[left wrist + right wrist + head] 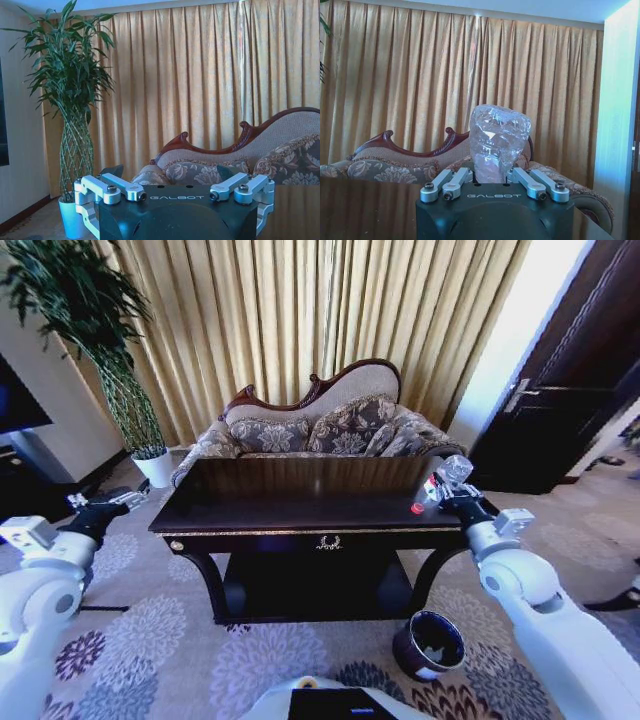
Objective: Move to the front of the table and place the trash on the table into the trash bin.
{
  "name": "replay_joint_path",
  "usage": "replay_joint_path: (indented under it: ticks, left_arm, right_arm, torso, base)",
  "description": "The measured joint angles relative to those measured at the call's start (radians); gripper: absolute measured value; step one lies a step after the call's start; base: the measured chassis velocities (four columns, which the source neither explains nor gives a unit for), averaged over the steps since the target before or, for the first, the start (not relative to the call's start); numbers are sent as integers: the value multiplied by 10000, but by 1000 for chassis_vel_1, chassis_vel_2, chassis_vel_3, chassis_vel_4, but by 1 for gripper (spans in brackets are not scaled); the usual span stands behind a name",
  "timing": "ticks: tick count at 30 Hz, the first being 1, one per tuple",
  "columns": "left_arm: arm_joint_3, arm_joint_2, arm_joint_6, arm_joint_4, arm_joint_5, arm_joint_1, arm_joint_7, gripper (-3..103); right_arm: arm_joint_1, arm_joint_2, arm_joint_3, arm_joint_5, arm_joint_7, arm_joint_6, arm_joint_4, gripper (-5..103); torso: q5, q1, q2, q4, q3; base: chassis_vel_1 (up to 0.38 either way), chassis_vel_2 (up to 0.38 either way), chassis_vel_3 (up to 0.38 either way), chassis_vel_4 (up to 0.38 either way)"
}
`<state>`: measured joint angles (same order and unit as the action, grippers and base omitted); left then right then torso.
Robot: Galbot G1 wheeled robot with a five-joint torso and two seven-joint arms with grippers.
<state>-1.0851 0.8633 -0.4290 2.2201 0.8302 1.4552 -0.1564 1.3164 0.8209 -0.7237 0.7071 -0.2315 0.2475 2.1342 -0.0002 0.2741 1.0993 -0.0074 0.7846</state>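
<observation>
**Bottle in the right gripper, bin waiting below**

Head view shows me parked at the front of the table (pixel 300 515), with my right gripper (pixel 447 492) at the table's right end, closed on the bottle (pixel 445 478). Its clear body points up and away from me, and its red label and cap sit low, toward the tabletop. From the right wrist view the bottle (pixel 497 142) stands up between the fingers (pixel 451 181), which clamp it from both sides.

The bin (pixel 430 645) stands on the carpet by the table's right front leg, almost under my right forearm, with something pale already lying in it. To do this step well, I judge I should lift the bottle clear of the table edge, bring it back toward me and down over the bin's mouth, and only release once it is centred above the rim. A thin crinkled bottle will likely bounce off if dropped from the side.

My left gripper (pixel 100 510) hangs off the table's left end, fingers (pixel 107 187) spread and holding nothing.

I see no paper scraps on the dark, mirror-like tabletop. Behind it stand a patterned sofa (pixel 330 425) and gold curtains (pixel 300 310), with a potted plant (pixel 110 360) at left and a dark door (pixel 570 380) at right.
</observation>
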Motion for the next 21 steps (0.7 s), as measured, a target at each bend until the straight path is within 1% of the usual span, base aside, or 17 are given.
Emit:
replay_joint_path:
  ticks: [11, 16, 20, 21]
  left_arm:
    - [35, 29, 13, 7, -6, 0, -18, 100]
    - [142, 116, 18, 31, 17, -12, -20, 100]
    - [310, 393, 26, 218, 6, 46, -43, 100]
    - [310, 393, 26, 218, 6, 46, -43, 100]
  right_arm:
    - [41, 52, -12, 4, 11, 0, -25, 25]
    - [154, 189, -12, 11, 25, -23, -70, 25]
    - [409, 672, 99, -604, 244, -400, -684, 25]
    - [409, 672, 99, -604, 244, -400, -684, 25]
  torso:
    - [0, 0, 0, 0, 0]
    - [-1, -1, 1, 0, -1]
    - [-1, -3, 2, 2, -2]
    - [-1, -3, 2, 2, -2]
  base:
    - [112, -107, -106, 96]
    - [83, -91, -89, 84]
    - [18, -11, -16, 13]
    - [0, 0, 0, 0]
